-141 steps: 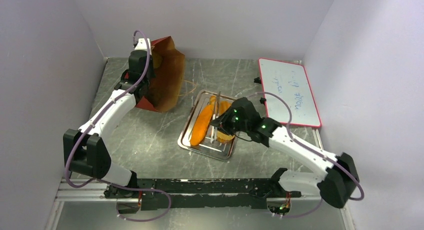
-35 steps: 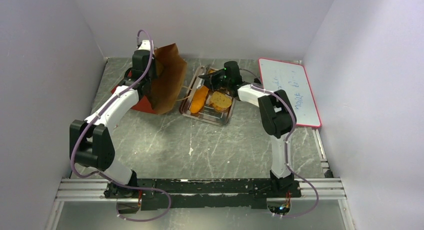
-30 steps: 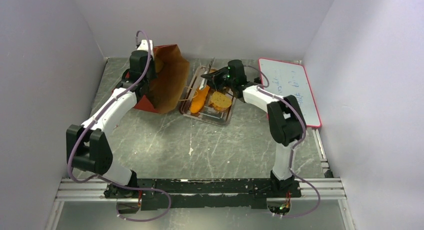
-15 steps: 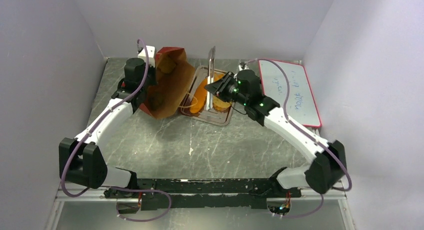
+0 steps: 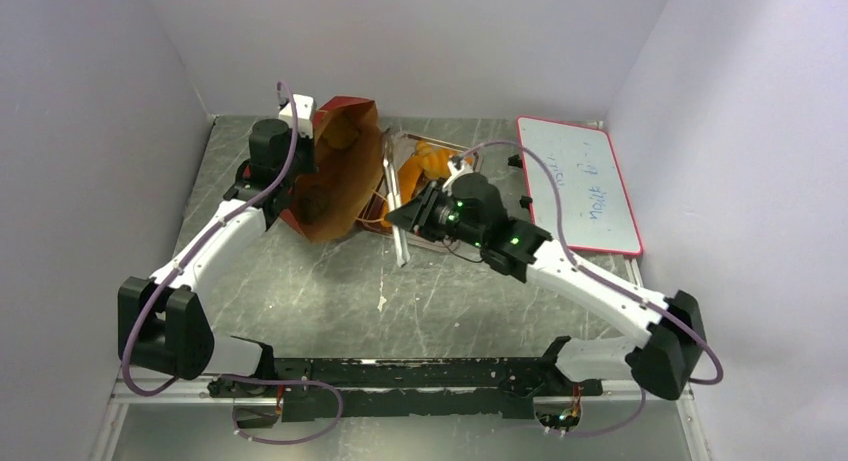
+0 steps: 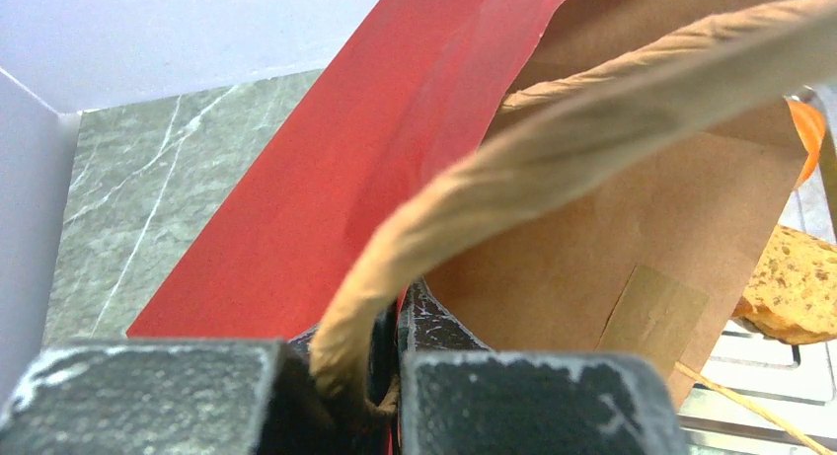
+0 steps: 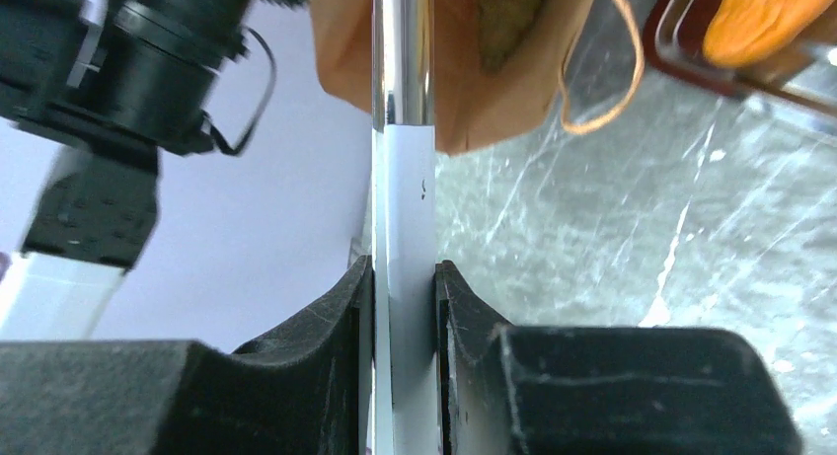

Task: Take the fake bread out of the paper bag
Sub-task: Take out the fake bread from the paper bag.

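Inside the paper bag [image 5: 345, 181], at the far left of the desk [image 5: 300, 281]: fake bread [image 5: 340, 133], two pieces visible against the brown lining, one high by the far wall, one lower and darker. Other pieces lie outside the bag in the silver tray [image 5: 420, 138], which sits just beside the bag's mouth: glossy orange ones and a seeded slice.

Paper bag: rust-red outside, kraft brown inside, tipped so that its mouth opens toward the tray.

Left end effector [image 6: 390, 366]: fingers pressed together on the bag's tan twisted-cord handle [image 6: 553, 159], at the bag's upper rim.

Right end effector [image 7: 403, 277]: pinching a pair of silver metal tongs [image 7: 403, 179] between its pads. From above, the tongs run far to near between the bag's mouth and the tray.

Desk: grey, marble-patterned.

Whiteboard [image 5: 580, 186]: red-framed, with blue writing, lying flat at the far right, apart from the tray.
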Robot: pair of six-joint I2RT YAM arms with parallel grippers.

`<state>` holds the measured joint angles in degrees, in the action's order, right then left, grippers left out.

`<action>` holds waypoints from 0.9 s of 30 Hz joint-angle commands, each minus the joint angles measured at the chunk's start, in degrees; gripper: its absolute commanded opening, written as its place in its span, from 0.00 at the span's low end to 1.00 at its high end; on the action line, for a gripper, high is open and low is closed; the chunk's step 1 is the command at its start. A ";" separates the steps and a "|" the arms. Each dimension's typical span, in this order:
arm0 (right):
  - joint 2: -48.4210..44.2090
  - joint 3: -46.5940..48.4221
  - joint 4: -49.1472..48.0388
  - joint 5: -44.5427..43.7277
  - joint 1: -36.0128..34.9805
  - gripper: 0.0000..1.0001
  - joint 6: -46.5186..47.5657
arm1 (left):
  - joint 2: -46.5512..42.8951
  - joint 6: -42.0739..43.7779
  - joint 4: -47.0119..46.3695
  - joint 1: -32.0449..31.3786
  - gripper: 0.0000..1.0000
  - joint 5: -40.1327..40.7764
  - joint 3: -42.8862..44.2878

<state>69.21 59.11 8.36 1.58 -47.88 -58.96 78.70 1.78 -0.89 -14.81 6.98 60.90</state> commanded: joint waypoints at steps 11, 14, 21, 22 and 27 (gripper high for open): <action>18.26 0.32 -14.17 14.62 -4.15 0.15 -7.69 | -4.47 0.91 -8.99 -0.57 0.07 -6.78 -5.70; 21.62 1.00 -15.55 18.33 -4.25 0.21 -9.79 | -3.96 0.97 -9.66 -0.74 0.07 -7.59 -5.93; 27.00 -2.23 -29.22 26.10 -4.41 0.27 -22.07 | -2.85 0.77 -10.54 -1.68 0.07 -5.97 -5.89; 27.18 -3.64 -31.51 26.66 -4.50 0.27 -24.78 | -2.62 0.69 -10.62 -1.78 0.07 -5.64 -5.89; 27.09 -7.14 -40.43 26.94 -4.92 0.30 -33.37 | -2.08 0.67 -11.32 -2.38 0.07 -5.19 -6.15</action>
<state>96.49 53.69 -20.18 26.00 -52.14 -83.24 76.18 2.35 -7.90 -16.40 2.04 54.78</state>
